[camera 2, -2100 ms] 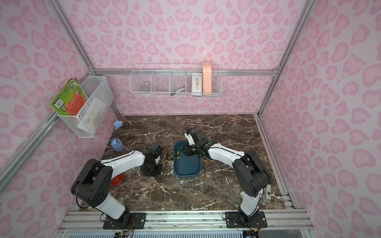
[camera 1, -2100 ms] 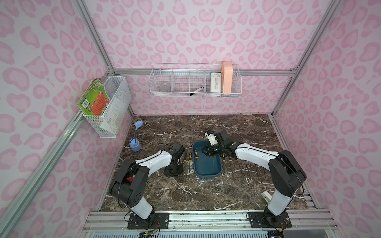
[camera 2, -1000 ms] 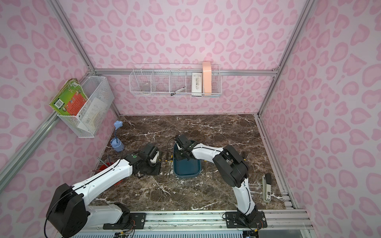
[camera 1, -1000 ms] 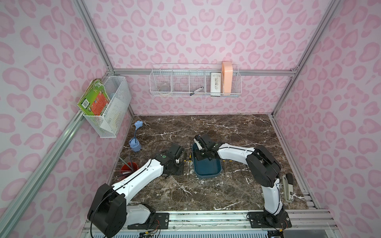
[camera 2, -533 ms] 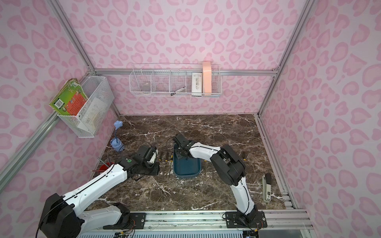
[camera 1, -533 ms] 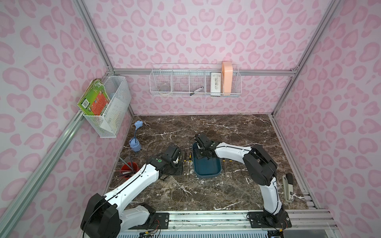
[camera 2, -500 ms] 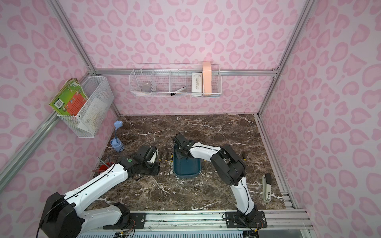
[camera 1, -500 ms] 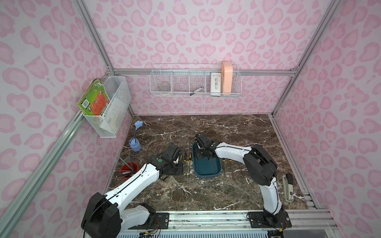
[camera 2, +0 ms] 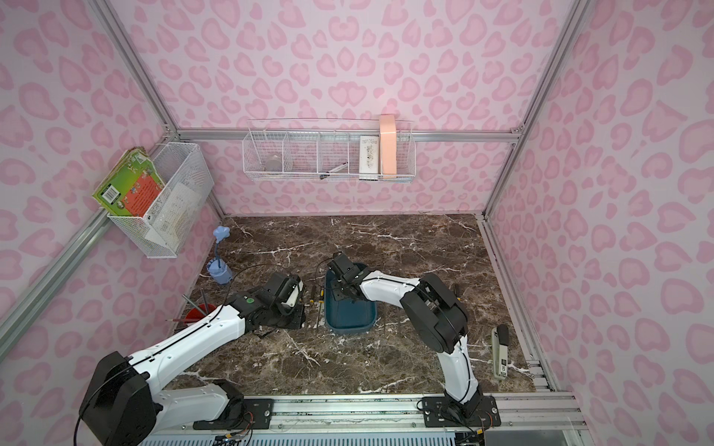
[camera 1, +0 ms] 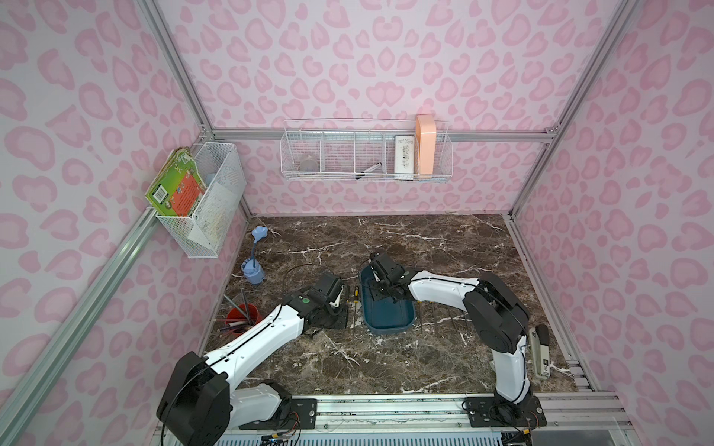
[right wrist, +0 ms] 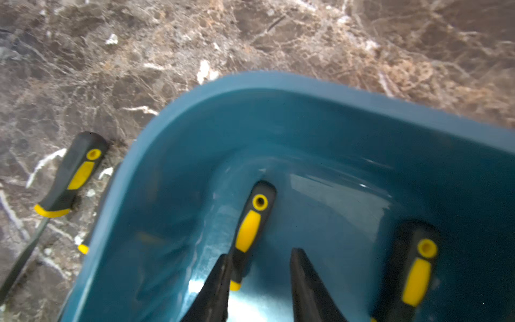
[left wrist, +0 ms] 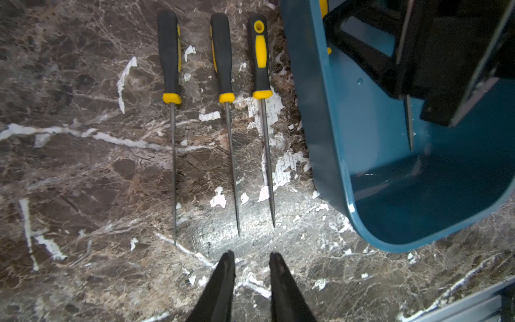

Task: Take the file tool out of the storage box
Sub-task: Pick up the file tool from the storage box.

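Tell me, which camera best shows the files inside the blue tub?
The right wrist view: two black-and-yellow file handles lie close up inside the storage box. The left wrist view catches only a thin blade; in both top views the right arm hides them.

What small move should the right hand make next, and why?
Probably shift the right hand sideways inside the storage box so the nearest file handle sits between its open jaws; at present that handle lies beside one finger, not in the gap.

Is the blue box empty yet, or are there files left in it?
Not empty. The right wrist view shows two black-and-yellow file handles lying inside the box.
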`<control>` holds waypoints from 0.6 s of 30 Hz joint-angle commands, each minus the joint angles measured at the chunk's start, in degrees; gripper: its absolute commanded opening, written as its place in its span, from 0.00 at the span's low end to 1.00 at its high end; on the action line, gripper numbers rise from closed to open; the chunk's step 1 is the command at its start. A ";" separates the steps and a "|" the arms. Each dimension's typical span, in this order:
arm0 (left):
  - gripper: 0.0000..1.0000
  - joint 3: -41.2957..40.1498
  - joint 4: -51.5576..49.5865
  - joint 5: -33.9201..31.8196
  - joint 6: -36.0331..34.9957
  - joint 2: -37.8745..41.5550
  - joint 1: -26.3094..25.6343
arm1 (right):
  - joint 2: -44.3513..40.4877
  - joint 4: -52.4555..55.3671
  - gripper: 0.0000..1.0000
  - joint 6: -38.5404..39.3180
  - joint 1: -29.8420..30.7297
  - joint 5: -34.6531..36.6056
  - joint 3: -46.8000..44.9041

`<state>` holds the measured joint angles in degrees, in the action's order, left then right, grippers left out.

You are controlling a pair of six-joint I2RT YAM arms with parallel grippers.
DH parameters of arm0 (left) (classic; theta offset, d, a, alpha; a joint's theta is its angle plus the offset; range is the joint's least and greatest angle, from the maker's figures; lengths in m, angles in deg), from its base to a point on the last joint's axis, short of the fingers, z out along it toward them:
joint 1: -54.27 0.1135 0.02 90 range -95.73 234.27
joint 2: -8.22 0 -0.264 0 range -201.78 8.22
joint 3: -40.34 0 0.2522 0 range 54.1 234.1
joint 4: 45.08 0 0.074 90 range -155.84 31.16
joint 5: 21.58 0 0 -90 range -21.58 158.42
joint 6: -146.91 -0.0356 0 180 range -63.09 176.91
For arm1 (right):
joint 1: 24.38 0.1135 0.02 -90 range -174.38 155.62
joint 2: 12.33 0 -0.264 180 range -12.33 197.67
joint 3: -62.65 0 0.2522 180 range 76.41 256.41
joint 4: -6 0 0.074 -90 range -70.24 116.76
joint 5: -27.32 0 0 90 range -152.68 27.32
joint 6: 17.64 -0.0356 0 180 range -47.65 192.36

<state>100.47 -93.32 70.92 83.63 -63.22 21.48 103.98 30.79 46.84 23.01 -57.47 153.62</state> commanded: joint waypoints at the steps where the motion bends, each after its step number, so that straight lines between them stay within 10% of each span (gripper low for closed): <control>1: 0.28 -0.23 1.08 0.61 -0.08 -0.08 -0.07 | 1.03 -1.80 0.35 -0.86 0.06 -1.32 1.19; 18: 0.26 0.65 1.04 0.91 -0.79 -2.48 -0.69 | 9.28 8.92 0.23 -1.82 0.04 6.69 7.38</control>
<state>100.89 -92.40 71.60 83.49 -66.00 20.86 111.85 31.58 46.16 23.14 -52.57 161.09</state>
